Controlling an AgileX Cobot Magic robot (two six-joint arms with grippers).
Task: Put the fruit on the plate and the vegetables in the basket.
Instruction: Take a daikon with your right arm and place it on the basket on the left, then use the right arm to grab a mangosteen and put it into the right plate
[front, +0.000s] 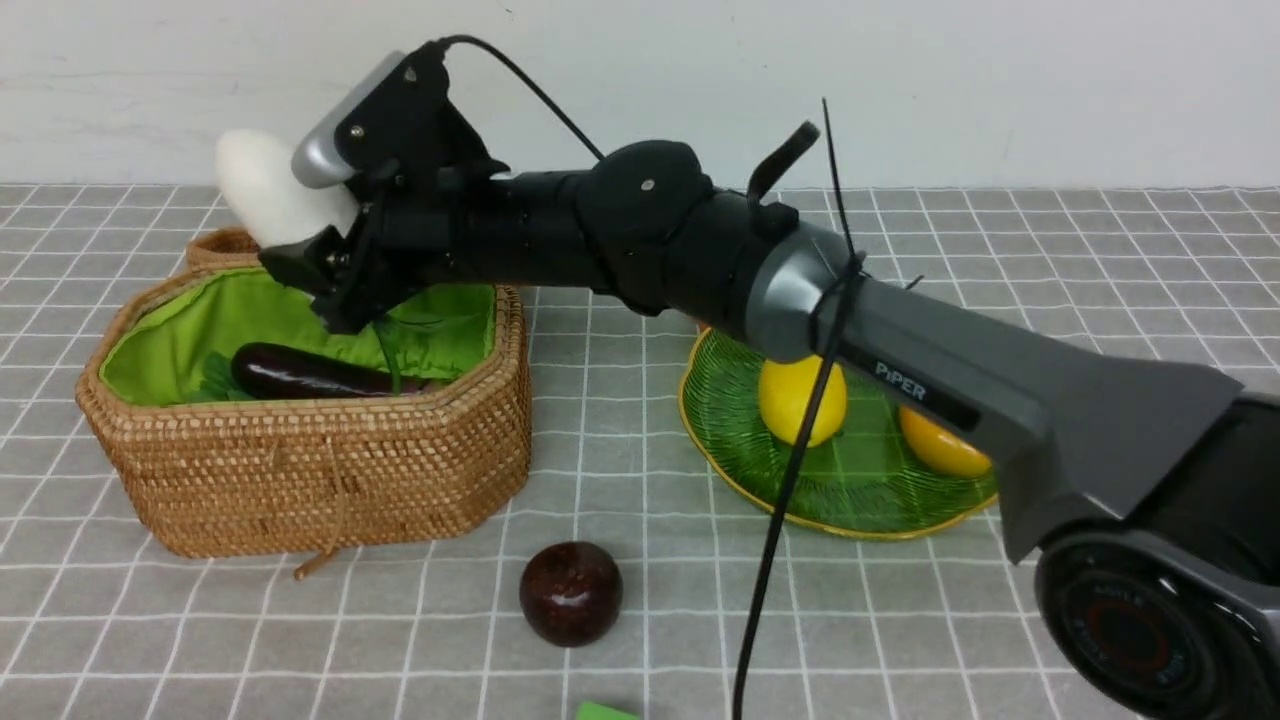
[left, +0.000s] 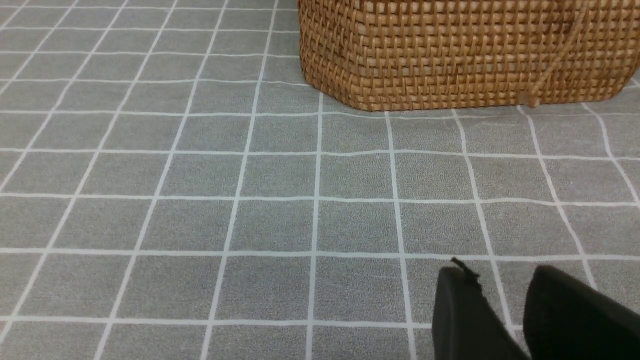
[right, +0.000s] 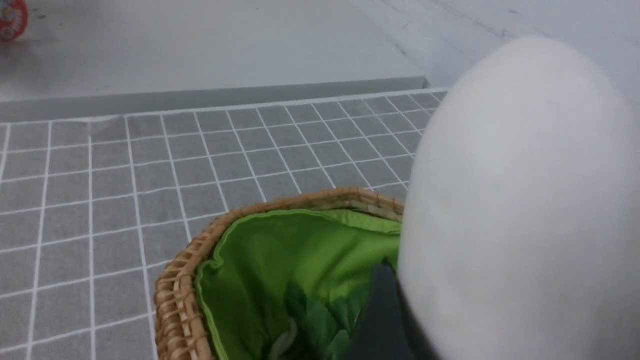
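Right gripper clamps the radish over the basket, eggplant inside. Left gripper slightly parted, empty, over grey gridded cloth. Lemon and mango on plate, ball on cloth, white wall behind.

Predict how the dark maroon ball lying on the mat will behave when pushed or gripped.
The maroon ball looks nearly round, so a push would probably send it rolling across the flat mat. Its glossy skin may slip in a pinch. It rests undented, so it is likely rigid.
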